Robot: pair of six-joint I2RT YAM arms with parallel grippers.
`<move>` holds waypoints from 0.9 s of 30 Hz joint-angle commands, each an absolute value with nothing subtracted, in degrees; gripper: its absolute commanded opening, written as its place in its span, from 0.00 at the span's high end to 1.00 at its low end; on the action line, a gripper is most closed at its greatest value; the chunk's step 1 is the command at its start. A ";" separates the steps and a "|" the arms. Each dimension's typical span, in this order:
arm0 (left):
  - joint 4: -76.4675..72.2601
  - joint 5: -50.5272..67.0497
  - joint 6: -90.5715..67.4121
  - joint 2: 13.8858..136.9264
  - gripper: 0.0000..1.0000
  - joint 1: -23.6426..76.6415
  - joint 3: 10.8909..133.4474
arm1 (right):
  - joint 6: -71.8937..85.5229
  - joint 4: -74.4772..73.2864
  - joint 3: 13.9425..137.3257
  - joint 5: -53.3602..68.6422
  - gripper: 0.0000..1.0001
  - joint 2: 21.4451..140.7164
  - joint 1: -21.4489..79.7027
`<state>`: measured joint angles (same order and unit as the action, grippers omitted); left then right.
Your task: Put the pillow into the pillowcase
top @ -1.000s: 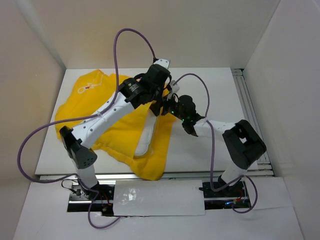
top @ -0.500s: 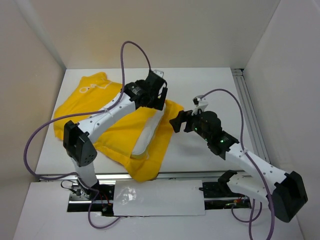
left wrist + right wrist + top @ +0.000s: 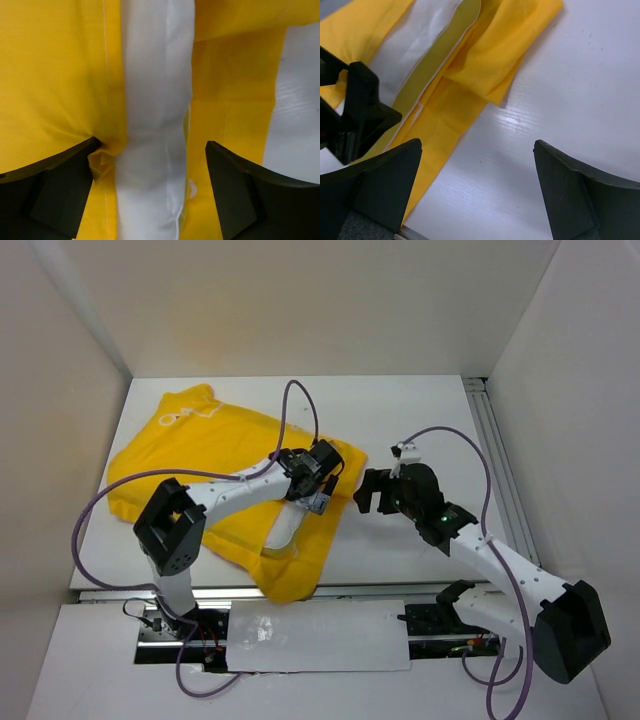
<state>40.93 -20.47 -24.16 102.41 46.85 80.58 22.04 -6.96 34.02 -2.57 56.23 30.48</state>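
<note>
Nearest you, the bright yellow fabric pillowcase lies spread on the white table, one corner reaching the front edge. The puffy white pillow shows only as a narrow strip at the case's right-hand opening, with yellow cloth covering the rest. Your left gripper sits low over that strip, jaws spread wide astride it, clamping nothing. Your right gripper hangs just right of the case above bare table, jaws wide apart, empty. Farthest back, the case's left corner carries a pale marking, too small to read.
</note>
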 commanded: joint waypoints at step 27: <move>38.76 -17.14 -26.54 91.41 1.00 38.50 87.80 | 24.69 11.23 47.54 0.70 0.32 82.95 40.52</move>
<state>42.02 -18.90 -26.92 92.49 38.85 85.91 22.72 3.99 43.90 2.09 80.36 39.62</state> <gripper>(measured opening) 0.072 0.679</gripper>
